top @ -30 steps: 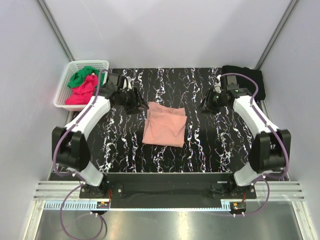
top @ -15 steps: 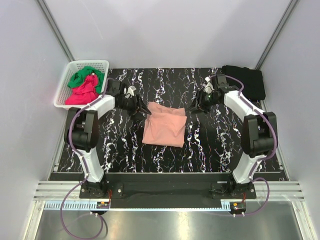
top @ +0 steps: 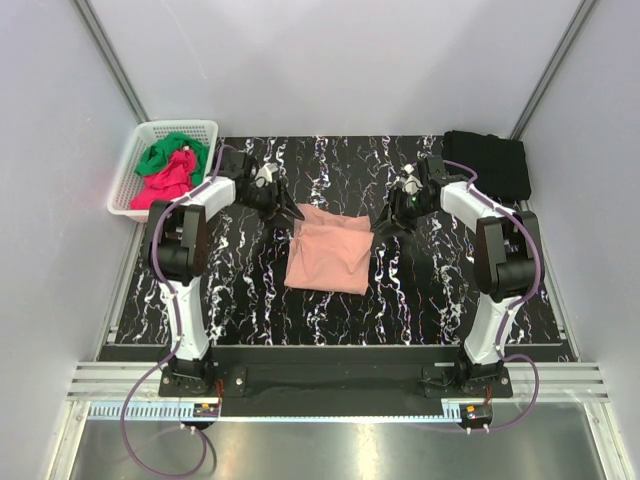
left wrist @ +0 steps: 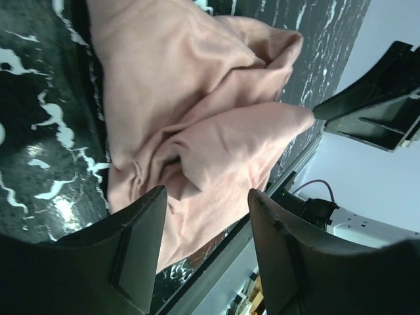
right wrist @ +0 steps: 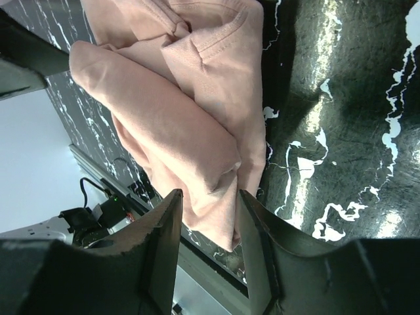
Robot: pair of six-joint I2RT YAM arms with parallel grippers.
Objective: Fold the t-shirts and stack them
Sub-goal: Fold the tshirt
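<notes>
Jaws part open on both: left pincer and right pincer each frame a far corner of the folded pink t-shirt lying mid-desk; whether the tips touch cloth cannot be made out. Two arms, both stretched far forward with wrists turned inward. T-shirts, four: the pink one, a green one and a magenta one bunched in the white basket, a black one at the far right corner, partly behind the right arm.
</notes>
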